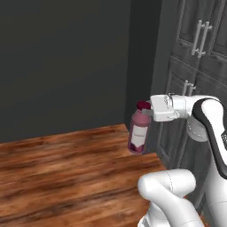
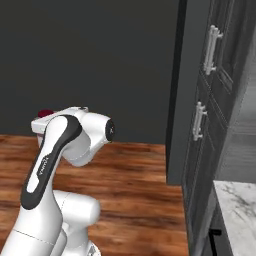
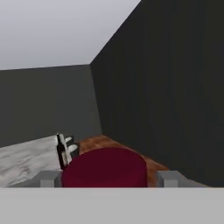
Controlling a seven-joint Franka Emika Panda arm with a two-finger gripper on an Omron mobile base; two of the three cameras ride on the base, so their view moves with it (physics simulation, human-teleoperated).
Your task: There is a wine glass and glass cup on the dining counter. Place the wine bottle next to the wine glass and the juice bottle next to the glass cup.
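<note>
End effector [image 1: 147, 111] clamped on the juice bottle [image 1: 139, 131] at its neck, held upright in the air above the wooden floor [image 1: 66, 168]. Wine bottle [image 3: 60, 151] stands on the distant table [image 3: 22, 159].

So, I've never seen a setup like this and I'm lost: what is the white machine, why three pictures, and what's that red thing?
It is a white robot arm on a driving base in a simulated kitchen. Two cameras ride behind the arm, left and right; the third sits on its hand. The gripper holds the juice bottle by its neck, in the air above the wood floor. From the hand camera you look down on its dark red cap. Beyond it stands the wine bottle on the dining counter. Grey cabinets stand to the right.
</note>
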